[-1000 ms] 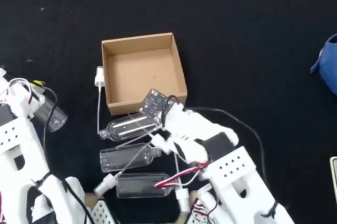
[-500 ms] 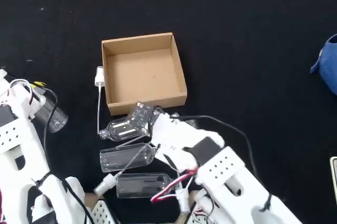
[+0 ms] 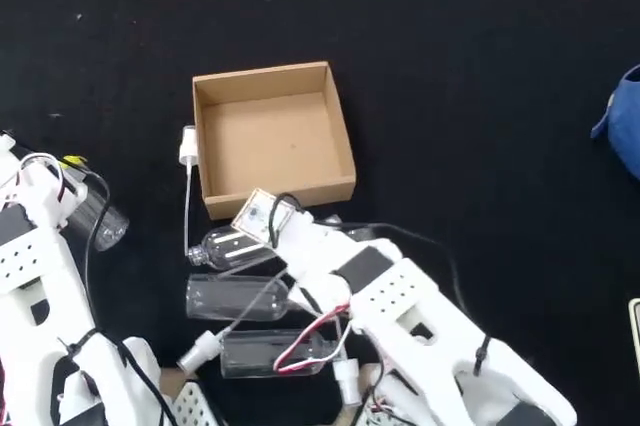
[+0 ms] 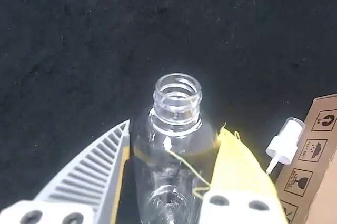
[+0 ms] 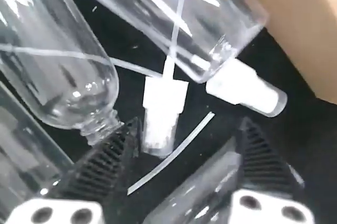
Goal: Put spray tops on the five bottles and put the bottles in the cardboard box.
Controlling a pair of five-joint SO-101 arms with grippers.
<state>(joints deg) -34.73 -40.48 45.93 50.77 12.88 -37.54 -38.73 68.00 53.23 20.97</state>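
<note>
Two grippers, one loaded.
Left gripper [image 4: 175, 129] clamped an uncapped bottle [image 4: 176, 105]; right gripper [image 5: 189, 124], fingers apart, hung over a spray top [image 5: 163, 113].

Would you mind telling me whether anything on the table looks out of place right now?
Nothing looks damaged or spilled, but four bottles lie on their sides in a jumble next to the cardboard box, with loose spray tops and their tubes scattered among them. One more spray top lies beside the box's wall.
</note>
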